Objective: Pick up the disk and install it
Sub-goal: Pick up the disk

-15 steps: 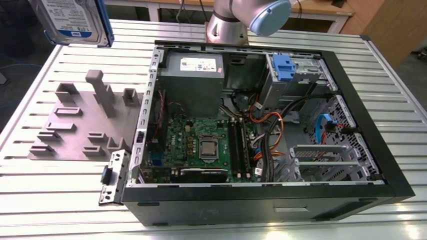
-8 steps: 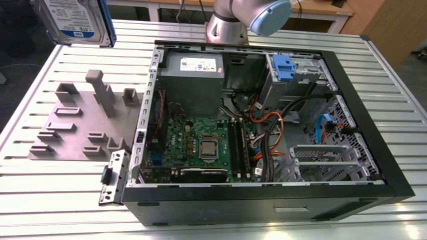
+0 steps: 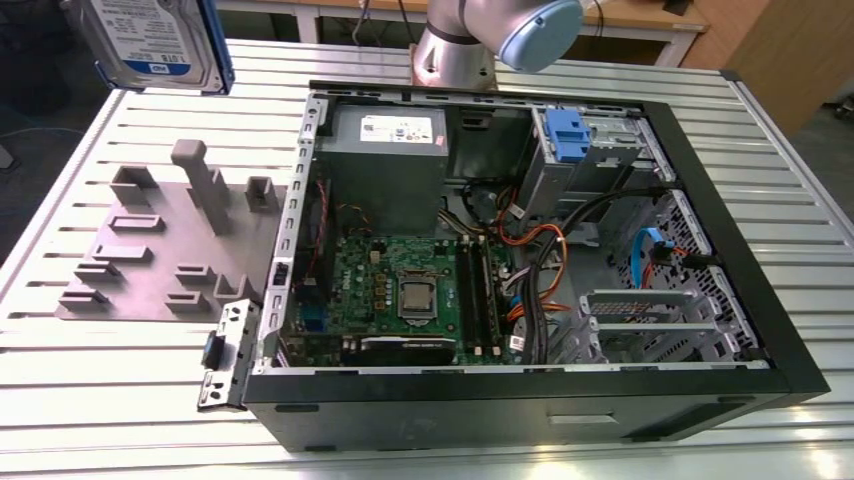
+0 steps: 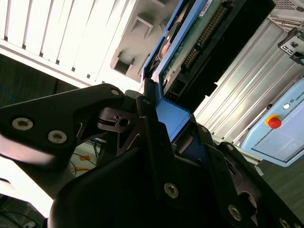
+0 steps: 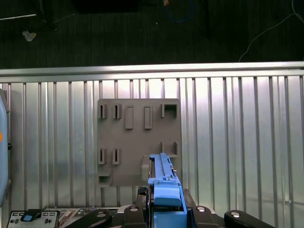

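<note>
Gripper (image 4: 167, 113) pinched on disk (image 3: 144, 40) by its blue carrier. Disk is aloft, near grey fixture plate (image 3: 140, 270). Pick judged done, install pending. Drive cage (image 3: 657, 322) in PC case (image 3: 534, 405) well apart; needs square alignment.

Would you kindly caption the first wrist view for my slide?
Gripper holding the blue-framed disk above the grey fixture plate on the slatted table.

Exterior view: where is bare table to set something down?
Bare table lies between the fixture plate and the near edge, beside the computer case. A strip runs along the case at the exterior view's right. Inside the case is crowded.
</note>
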Controlling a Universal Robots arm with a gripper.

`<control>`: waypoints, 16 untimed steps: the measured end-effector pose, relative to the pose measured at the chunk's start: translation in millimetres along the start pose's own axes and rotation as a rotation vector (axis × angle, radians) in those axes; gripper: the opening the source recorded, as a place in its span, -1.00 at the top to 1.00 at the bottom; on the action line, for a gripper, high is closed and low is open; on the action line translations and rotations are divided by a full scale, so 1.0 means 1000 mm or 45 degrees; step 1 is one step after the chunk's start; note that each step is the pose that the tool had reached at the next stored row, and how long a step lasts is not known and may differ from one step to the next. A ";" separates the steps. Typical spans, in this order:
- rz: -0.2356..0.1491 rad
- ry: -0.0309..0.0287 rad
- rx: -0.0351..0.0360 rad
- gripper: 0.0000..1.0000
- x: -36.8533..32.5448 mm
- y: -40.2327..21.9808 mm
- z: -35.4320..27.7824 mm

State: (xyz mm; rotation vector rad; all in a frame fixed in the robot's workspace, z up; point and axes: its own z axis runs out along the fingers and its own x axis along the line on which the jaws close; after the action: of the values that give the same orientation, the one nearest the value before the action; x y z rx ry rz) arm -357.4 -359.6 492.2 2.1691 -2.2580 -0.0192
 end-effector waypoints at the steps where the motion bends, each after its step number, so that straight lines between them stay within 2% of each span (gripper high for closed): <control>1: 0.000 0.0000 0.0000 0.26 0.0000 -0.0002 0.0000; 16: 0.000 0.0000 -0.0001 0.26 -0.0001 -0.0034 -0.0001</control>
State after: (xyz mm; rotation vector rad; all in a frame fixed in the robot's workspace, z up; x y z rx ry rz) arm -354.0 -359.6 492.3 2.1691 -2.2580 -0.0193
